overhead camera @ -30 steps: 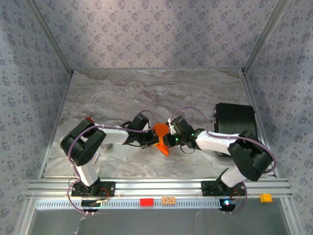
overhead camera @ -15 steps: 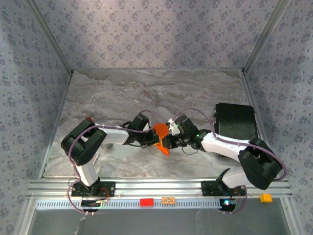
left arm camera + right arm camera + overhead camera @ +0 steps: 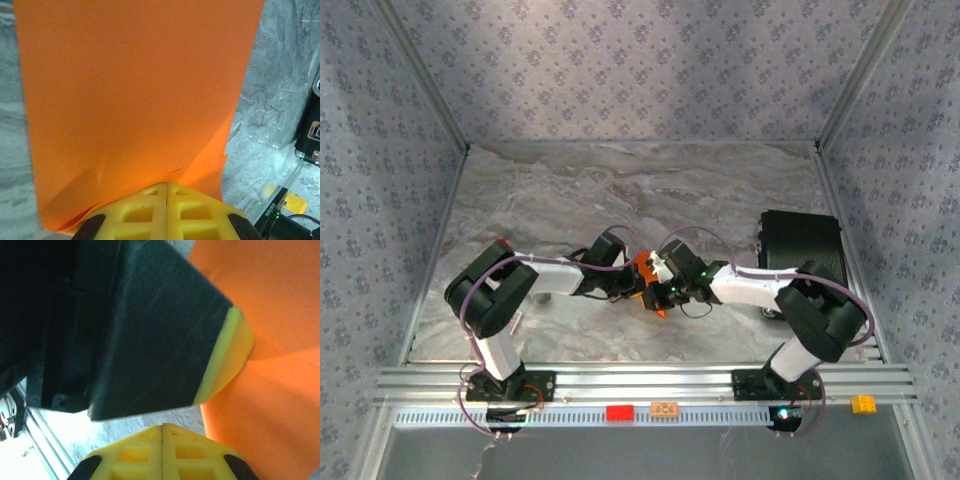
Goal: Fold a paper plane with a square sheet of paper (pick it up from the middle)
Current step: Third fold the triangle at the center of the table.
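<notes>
The square sheet of paper (image 3: 135,90), bright orange and folded into layers, stands up in front of my left gripper (image 3: 166,186), whose yellow jaws are shut on its lower edge. From above, the paper (image 3: 643,264) shows between both grippers, with a pointed end (image 3: 660,310) toward the near edge. Whether it has the paper plane's dart shape I cannot tell. My left gripper (image 3: 632,287) meets my right gripper (image 3: 657,291) at mid-table. The right gripper (image 3: 163,427) has its jaws pressed together with nothing seen between them. The paper (image 3: 270,390) lies just to its right, and the left gripper's black finger (image 3: 150,335) is close above.
A black box (image 3: 801,248) sits at the back right, beside the right arm. On the front rail lie a red block (image 3: 618,412), an orange-brown block (image 3: 665,408) and a yellow block (image 3: 863,403). Metal rails edge the marble table (image 3: 620,190) on both sides.
The right gripper has swung left, up against the left gripper, and its jaws have closed. It now covers more of the paper. The left arm has held still.
</notes>
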`<state>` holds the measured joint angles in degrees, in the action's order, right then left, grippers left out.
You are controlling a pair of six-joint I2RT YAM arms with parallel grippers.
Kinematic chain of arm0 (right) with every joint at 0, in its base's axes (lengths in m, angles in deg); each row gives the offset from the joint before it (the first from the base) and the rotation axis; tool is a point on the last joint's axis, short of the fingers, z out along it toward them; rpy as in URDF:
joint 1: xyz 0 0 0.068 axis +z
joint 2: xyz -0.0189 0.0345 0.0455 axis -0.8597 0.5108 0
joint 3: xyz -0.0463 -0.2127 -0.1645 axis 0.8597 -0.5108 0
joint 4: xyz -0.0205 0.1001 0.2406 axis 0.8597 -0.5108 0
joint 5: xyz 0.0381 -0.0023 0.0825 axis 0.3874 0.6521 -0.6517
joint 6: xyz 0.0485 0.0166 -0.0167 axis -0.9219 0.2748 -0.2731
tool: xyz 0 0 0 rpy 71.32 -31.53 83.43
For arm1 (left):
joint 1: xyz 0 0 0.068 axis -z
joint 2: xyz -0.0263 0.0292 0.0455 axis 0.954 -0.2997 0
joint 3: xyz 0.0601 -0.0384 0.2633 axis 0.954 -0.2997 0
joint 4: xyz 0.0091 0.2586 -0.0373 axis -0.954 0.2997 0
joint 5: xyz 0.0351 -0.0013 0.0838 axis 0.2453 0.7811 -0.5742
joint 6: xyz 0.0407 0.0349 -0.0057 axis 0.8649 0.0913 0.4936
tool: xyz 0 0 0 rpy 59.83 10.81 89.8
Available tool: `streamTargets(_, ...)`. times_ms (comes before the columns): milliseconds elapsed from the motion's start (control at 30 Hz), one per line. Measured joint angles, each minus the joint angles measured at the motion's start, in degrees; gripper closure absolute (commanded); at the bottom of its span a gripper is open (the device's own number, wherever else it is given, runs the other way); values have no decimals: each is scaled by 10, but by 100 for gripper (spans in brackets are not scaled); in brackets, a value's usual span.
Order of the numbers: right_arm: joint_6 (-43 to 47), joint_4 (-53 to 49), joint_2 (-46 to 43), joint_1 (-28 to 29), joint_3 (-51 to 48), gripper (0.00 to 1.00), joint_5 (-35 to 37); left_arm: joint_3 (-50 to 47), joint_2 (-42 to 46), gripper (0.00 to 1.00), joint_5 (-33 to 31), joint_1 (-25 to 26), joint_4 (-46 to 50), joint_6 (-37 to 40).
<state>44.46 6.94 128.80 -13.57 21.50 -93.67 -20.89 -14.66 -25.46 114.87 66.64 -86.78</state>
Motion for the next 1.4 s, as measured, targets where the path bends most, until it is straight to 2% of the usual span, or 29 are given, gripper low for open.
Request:
streamTargets(233,0,-9,13,2,-3,92,14,0,0,100,0,0,0,0)
streamTargets(567,-12,30,5,1,-45,89,14,0,0,100,0,1,0,4)
streamTargets(1400,-66,90,-85,2,-154,87,25,3,-4,100,2,3,1,4)
